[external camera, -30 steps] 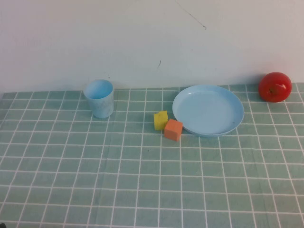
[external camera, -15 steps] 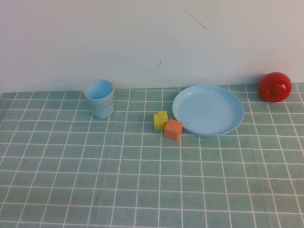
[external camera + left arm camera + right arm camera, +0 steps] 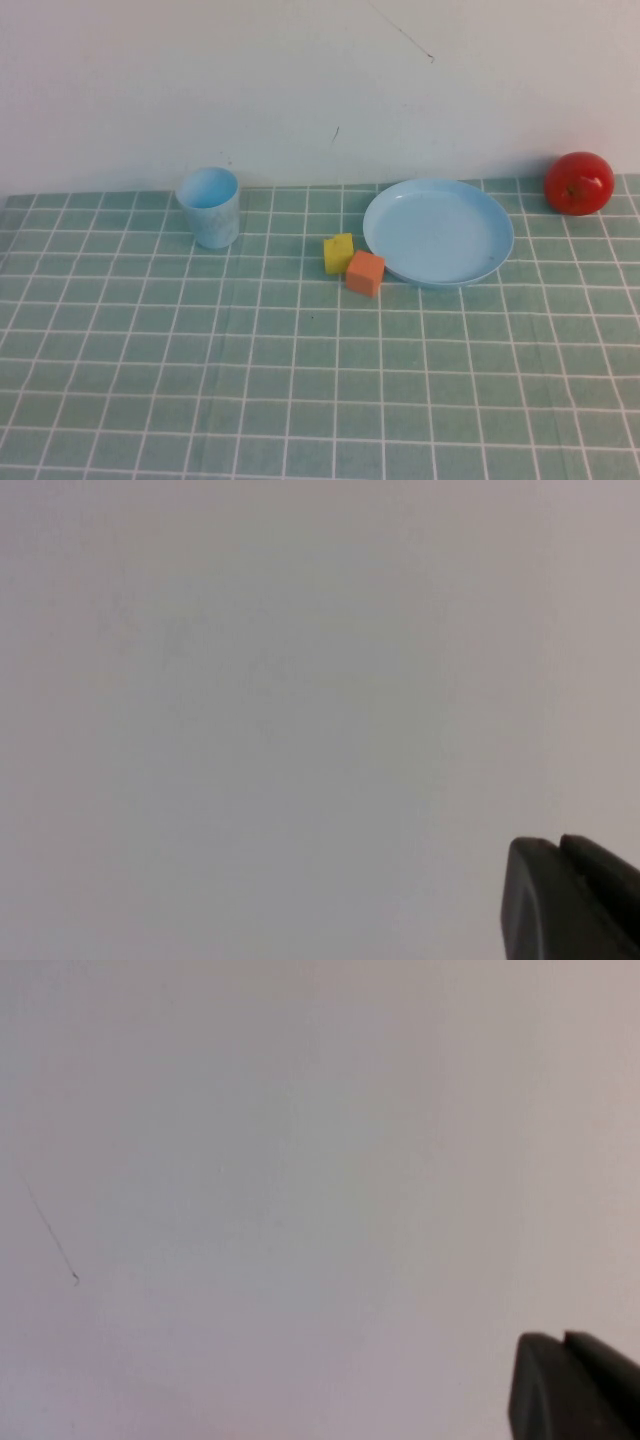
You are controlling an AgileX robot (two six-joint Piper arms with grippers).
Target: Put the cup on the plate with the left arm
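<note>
The cup (image 3: pixel 210 206) is a small light blue tumbler standing upright at the back left of the tiled mat. The plate (image 3: pixel 438 231) is a round light blue plate at the back right, with nothing on it. Neither arm shows in the high view. My left gripper (image 3: pixel 558 842) shows only in the left wrist view, with its black fingertips pressed together against a blank white wall. My right gripper (image 3: pixel 563 1338) shows the same way in the right wrist view, shut and holding nothing. Both are away from the cup and the plate.
A yellow block (image 3: pixel 338 253) and an orange block (image 3: pixel 365 272) lie side by side just left of the plate's rim. A red apple (image 3: pixel 579 183) sits at the far back right by the white wall. The green tiled mat (image 3: pixel 300 380) covers the table.
</note>
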